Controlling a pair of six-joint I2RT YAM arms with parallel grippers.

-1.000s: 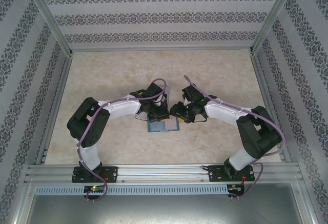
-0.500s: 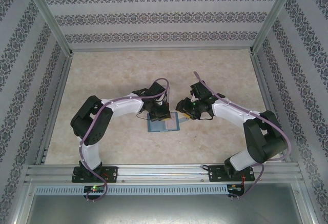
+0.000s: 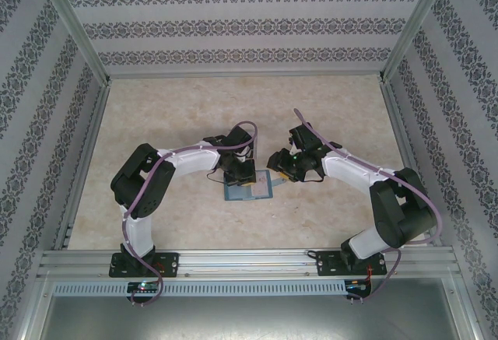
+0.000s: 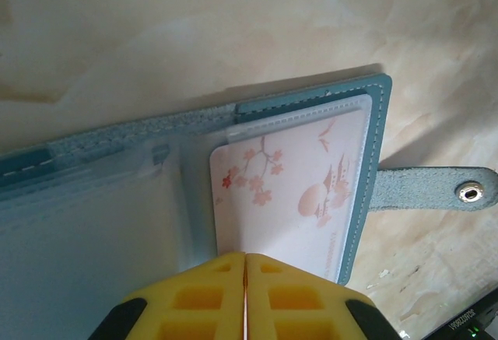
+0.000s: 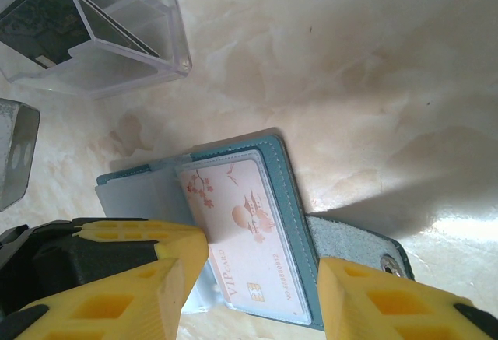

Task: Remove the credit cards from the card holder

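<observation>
The left gripper [image 4: 245,268] is clenched at the credit card [image 4: 288,192] edge; the right gripper [image 5: 253,285] is released, astride the card holder [image 5: 286,180].

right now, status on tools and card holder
Left tool shut at card edge. Right tool open over sleeved pink card. Clear tray apart.

Right pincer [image 3: 278,180] farther right than before

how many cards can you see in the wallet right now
1: a pink blossom-print card in the top clear sleeve of the open wallet. Others may be hidden in the other sleeves.
</observation>
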